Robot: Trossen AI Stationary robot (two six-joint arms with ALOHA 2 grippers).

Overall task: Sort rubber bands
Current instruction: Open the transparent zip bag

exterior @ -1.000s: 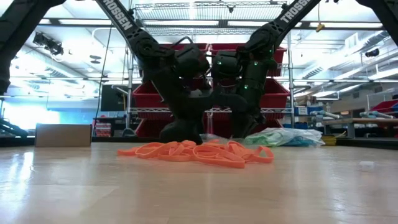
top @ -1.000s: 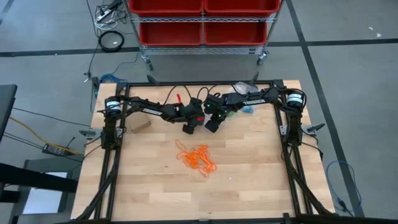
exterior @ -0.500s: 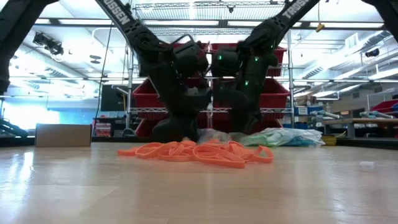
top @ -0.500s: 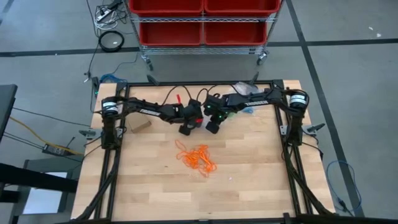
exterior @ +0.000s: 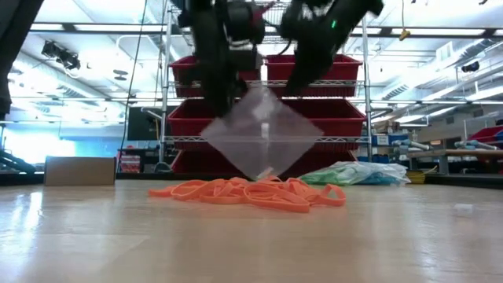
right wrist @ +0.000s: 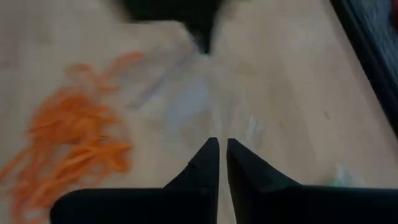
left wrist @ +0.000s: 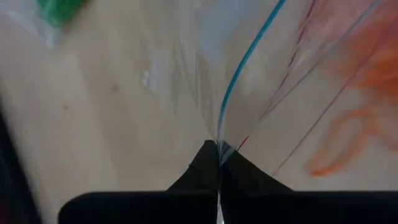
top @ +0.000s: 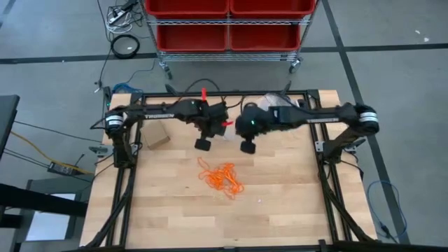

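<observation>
Two arms reach inward above the counter. Left gripper jaws clenched on a clear bag; right gripper jaws slightly open, holding nothing. Orange rubber bands lie heaped below.

No legible text, label, brand or number on the table, the red bins behind it, or anything else in view, except the brand name TROSSEN on the left arm.
</observation>
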